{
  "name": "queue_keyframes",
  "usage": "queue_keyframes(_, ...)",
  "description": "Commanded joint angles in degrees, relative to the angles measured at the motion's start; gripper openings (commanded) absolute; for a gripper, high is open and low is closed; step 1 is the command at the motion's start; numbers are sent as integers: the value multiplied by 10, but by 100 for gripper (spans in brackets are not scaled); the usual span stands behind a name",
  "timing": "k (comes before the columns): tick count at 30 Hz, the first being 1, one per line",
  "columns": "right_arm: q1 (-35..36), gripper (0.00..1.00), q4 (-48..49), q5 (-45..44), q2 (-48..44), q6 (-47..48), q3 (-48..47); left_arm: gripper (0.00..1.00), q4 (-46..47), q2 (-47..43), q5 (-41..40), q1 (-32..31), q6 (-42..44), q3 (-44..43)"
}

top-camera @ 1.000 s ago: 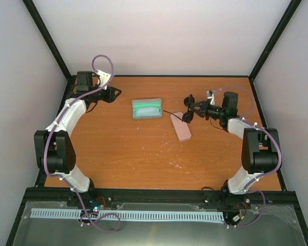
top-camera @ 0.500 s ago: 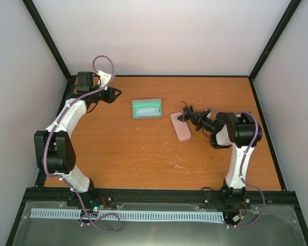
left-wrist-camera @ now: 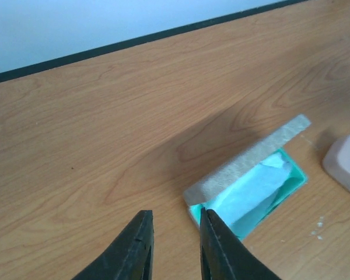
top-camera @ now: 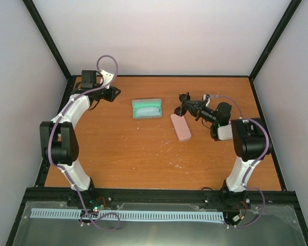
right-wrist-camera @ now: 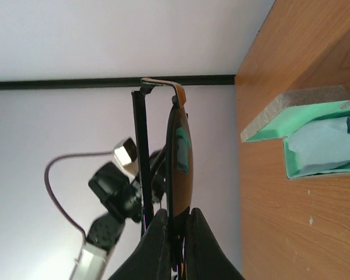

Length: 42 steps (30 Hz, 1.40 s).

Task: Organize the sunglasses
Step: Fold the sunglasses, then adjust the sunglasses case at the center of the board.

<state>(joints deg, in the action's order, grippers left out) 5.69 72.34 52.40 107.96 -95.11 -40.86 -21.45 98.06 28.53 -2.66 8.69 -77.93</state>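
Since a second ago the right arm has moved its elbow forward and carried the sunglasses (top-camera: 180,108) slightly farther from the bases. At the far left, the left pincer (top-camera: 115,94) has its jaws drawn to a slim gap with nothing between them. To its right lies the open grey case (top-camera: 147,108), a light-blue cloth (left-wrist-camera: 251,192) in its teal lining. The right pincer (top-camera: 187,106) is clamped on the sunglasses, which are held flat. The pink case (top-camera: 181,126) lies just nearer the bases than this pincer.
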Motion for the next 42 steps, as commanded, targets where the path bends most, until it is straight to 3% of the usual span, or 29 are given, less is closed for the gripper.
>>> queue_keyframes(1, 14, 3, -194, 11, -72, 156, -10, 24, -36, 85, -11, -3, 32, -89)
queue_keyframes(5, 46, 3, -595, -103, -152, 407, -95, 23, -94, 170, 8, -7, 49, -186)
queue_keyframes(6, 54, 3, -628, -124, -160, 422, -102, 23, -104, 186, 12, -10, 53, -203)
queue_keyframes(14, 76, 3, -591, -170, -180, 387, -49, 23, -197, 308, 65, -40, 75, -349)
queue_keyframes(20, 111, 3, -581, -198, -171, 380, -51, 23, -228, 338, 50, -62, 98, -349)
queue_keyframes(24, 133, 3, -586, -213, -154, 377, -66, 21, -238, 325, 46, -63, 108, -311)
queue_keyframes(32, 160, 3, -591, -250, -120, 364, -90, 20, -198, 215, 54, -66, 109, -138)
queue_keyframes(42, 177, 3, -510, -204, -4, 346, -170, 20, -131, 150, 67, -71, 66, -26)
